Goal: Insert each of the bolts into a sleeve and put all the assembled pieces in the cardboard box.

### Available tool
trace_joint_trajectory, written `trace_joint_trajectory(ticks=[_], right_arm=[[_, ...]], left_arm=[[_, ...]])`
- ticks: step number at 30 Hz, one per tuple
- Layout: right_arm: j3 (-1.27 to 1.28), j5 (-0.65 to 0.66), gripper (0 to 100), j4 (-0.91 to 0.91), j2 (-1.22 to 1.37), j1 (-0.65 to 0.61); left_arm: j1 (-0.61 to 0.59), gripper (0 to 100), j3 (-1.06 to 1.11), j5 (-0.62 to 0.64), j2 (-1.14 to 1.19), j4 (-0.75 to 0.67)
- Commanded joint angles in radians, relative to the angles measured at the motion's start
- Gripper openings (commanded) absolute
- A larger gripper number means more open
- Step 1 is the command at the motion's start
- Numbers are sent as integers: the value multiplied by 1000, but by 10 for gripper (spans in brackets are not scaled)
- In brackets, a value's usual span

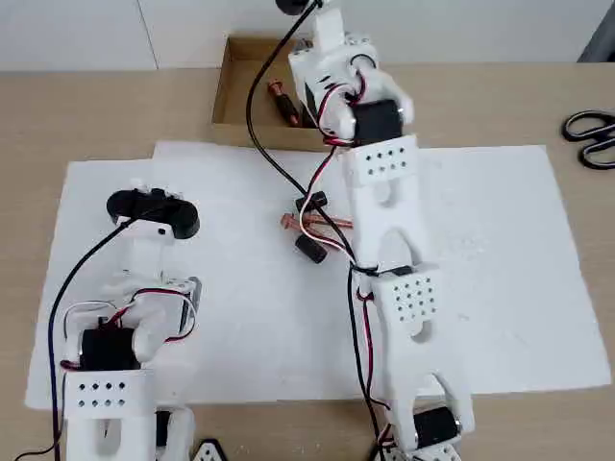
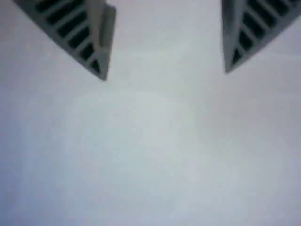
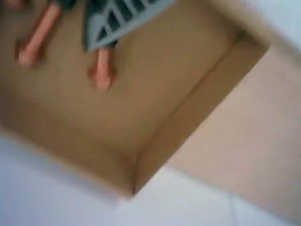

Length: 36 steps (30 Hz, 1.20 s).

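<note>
Soft, even light falls from above on the table (image 1: 96,106). The white sheet (image 1: 500,288) is bright without glare and carries only faint, diffuse shadows. In the right wrist view the cardboard box (image 3: 197,108) has its inner wall in shade and its floor evenly lit.

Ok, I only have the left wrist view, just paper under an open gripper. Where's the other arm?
Observer: The right arm is stretched out over the box.
Operator: Anything in the box?
Observer: Two bolts show inside it.
Operator: Any loose parts?
Observer: Two bolts and two sleeves lie on the paper, beside that arm.
</note>
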Motion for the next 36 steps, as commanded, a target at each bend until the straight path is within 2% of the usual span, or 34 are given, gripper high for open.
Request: trace_joint_trajectory(ticks=[1, 3, 8, 13, 17, 26, 36], right_arm=[[-54, 8, 134, 274, -171, -18], [-51, 8, 134, 377, -213, -18], [-49, 8, 134, 387, -263, 4], [6, 8, 133, 409, -271, 4], [221, 9, 133, 410, -312, 2], [896, 14, 133, 392, -648, -107], [1175, 12, 135, 355, -677, -111]], left_arm=[[-2, 153, -5, -2, -12, 2], [-2, 153, -5, -2, -12, 3], [-9, 152, -10, 2, -12, -8], [-51, 155, -13, 84, -12, -25], [-83, 155, -12, 106, -12, -38], [-84, 155, -7, 124, -12, -38], [-84, 155, -4, 126, -12, -38]])
